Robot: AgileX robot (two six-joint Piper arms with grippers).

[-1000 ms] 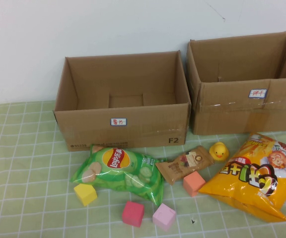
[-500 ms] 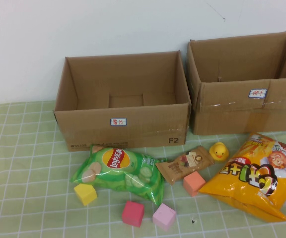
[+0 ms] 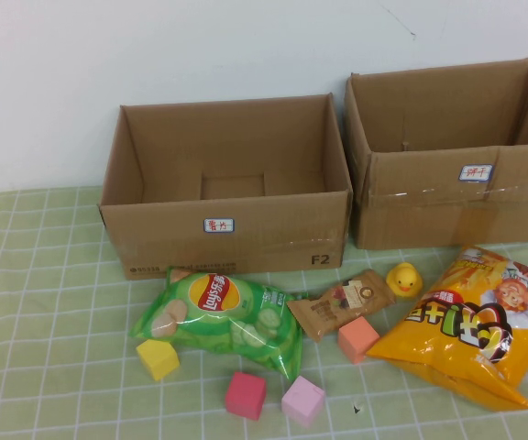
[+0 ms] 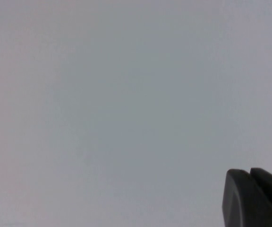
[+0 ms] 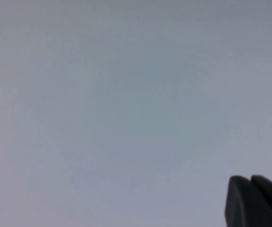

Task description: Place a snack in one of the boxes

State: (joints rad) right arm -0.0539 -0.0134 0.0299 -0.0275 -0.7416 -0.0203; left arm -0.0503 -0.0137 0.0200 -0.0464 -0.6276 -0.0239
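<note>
Plainly nothing has been picked yet: both boxes, the left box (image 3: 227, 188) and the right box (image 3: 456, 151), stand open and empty at the back of the checked green cloth (image 3: 44, 302), and the snacks lie in front of them. The green Lay's chip bag (image 3: 220, 316) sits just before the left box, the small brown snack packet (image 3: 341, 303) beside it, and the orange snack bag (image 3: 470, 325) before the right box. These air-puffed bags look light, soft and slick, their contents easily crushed, so a pinch on a crimped end seam seems safest. The left gripper (image 4: 250, 198) and right gripper (image 5: 251, 201) are off the table, facing a blank wall, jaws closed together and holding nothing.
</note>
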